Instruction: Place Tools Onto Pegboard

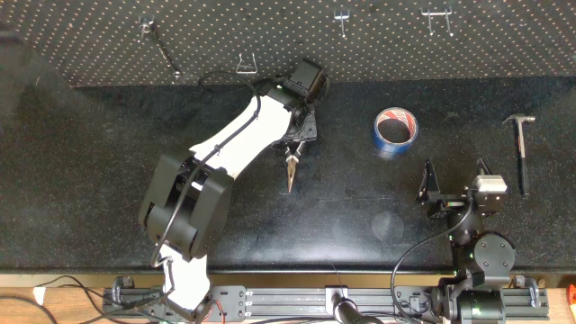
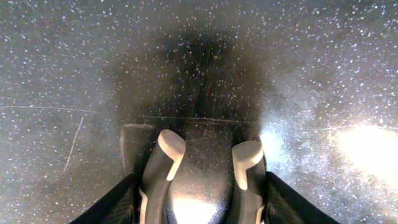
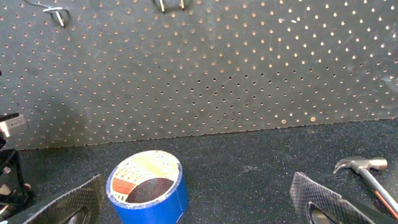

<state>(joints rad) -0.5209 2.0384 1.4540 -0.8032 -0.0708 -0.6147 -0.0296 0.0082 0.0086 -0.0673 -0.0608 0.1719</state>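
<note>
Pliers (image 1: 291,168) lie on the black table, nose toward the front edge. My left gripper (image 1: 300,135) is over their handle end. In the left wrist view its fingers (image 2: 124,199) press on the outer sides of the two grey handles (image 2: 169,163), so the left gripper (image 2: 202,186) is shut on the pliers close above the table. My right gripper (image 1: 454,184) stands open and empty at the front right. A blue tape roll (image 1: 396,130) sits ahead of it, as does a hammer (image 1: 520,153). The tape roll (image 3: 149,186) and hammer (image 3: 367,169) show before the open right gripper (image 3: 196,214).
The pegboard (image 1: 378,45) runs along the back of the table. A slim metal tool (image 1: 163,47) hangs at its left. Bare hooks (image 1: 246,63) sit further right, with more hooks (image 1: 437,18) at the top. Bare table lies between the pliers and the tape.
</note>
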